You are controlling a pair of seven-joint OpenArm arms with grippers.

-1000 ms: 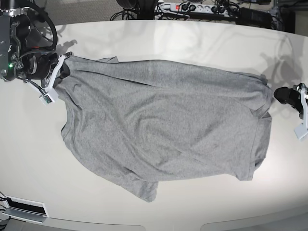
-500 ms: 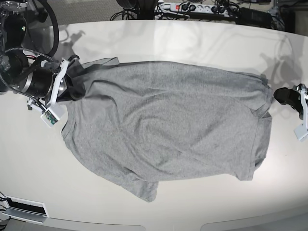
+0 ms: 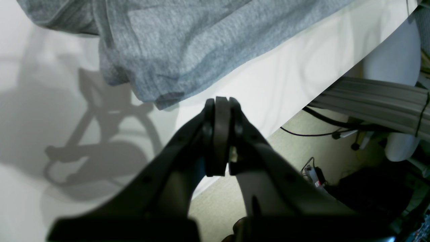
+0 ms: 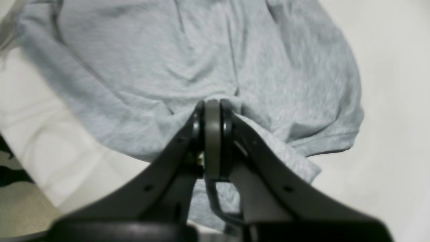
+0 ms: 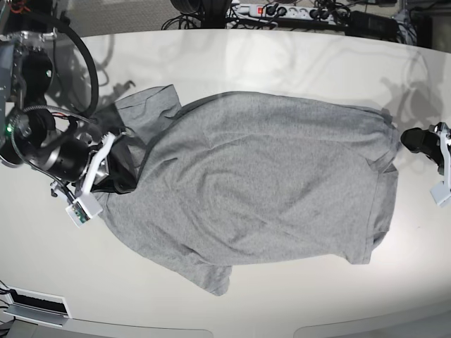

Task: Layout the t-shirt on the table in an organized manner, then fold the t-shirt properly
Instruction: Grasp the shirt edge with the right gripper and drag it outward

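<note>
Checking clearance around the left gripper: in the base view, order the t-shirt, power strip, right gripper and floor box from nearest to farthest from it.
From the left gripper:
1. t-shirt, its edge right beside it.
2. power strip, top of view.
3. right gripper, far left.
4. floor box, bottom-left corner.

My base camera looks straight down from high up on the table [image 5: 282, 56]. Each wrist camera sits close behind my fingers, peering past them. All three share the t-shirt [image 5: 268, 183] [image 3: 188, 40] [image 4: 201, 60], its 9 and 3 o'clock ends.
</note>
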